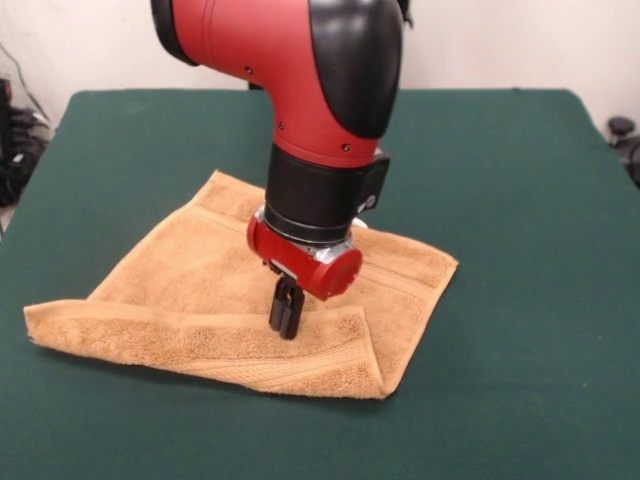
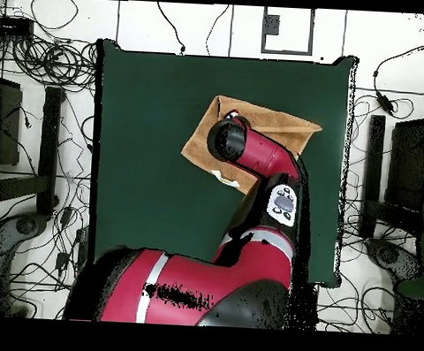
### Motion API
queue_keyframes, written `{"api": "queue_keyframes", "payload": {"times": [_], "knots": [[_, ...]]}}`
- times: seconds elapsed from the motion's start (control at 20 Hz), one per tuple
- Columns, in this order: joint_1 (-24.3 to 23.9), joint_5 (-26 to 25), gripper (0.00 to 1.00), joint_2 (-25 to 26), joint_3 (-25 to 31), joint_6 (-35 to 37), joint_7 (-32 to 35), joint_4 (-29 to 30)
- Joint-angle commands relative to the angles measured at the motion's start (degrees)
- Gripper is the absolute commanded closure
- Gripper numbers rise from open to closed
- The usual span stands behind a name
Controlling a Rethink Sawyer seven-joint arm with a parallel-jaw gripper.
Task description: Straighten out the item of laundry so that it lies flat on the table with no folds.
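Towel (image 1: 190,290) lies mid-table (image 1: 520,180), spread as a diamond, its near strip doubled over into a thick band along the front edge. Woven border band visible on the fold. Arm (image 1: 320,90) comes down over the towel's centre. Gripper (image 1: 286,322) fingers nearly together, tips at the fold's edge; whether they pinch cloth, cannot tell. Overhead: arm covers part of the towel (image 2: 280,126)
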Motion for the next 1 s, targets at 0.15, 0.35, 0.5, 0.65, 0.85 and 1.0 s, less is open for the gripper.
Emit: {"api": "queue_keyframes", "payload": {"times": [0.15,0.35,0.5,0.65,0.85,1.0], "knots": [[0.85,0.61,1.0,-1.48,5.45,10.52,6.8,4.29],[0.66,0.68,1.0,-1.47,5.9,10.64,6.84,4.53],[0.25,0.72,1.0,-0.7,6.57,10.15,6.71,4.31],[-0.04,0.72,1.0,-0.38,7.13,9.81,6.59,4.28],[-0.01,0.76,1.0,-0.59,7.39,9.19,7.0,5.01],[-0.01,0.88,1.0,-1.38,7.76,9.8,7.22,6.37]]}}
